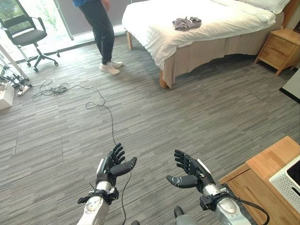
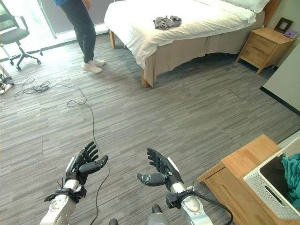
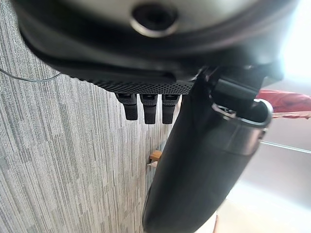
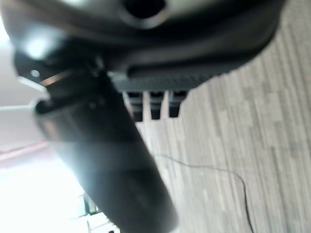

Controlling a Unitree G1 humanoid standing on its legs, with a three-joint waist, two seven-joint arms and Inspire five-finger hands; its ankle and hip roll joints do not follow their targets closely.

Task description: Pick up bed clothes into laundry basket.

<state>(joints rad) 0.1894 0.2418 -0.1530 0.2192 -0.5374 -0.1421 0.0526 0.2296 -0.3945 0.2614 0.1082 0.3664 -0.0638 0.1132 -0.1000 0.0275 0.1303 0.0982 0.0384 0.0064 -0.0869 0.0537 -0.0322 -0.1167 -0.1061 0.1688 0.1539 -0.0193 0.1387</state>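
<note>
Low in the frame, I see my left robot hand (image 1: 114, 165) and right robot hand (image 1: 188, 172) spread open, empty. Grey clothes (image 1: 186, 23) lie on the bed (image 1: 154, 28), upper right.

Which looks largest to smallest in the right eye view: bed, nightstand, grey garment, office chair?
1. Bed.
2. Nightstand.
3. Office chair, though it is cut off by the view's edge.
4. Grey garment.

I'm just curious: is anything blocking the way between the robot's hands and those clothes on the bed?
Nothing visible. Open floor lies between both robot hands, left and right, and the bed with the clothes. A person stands off left.
</note>
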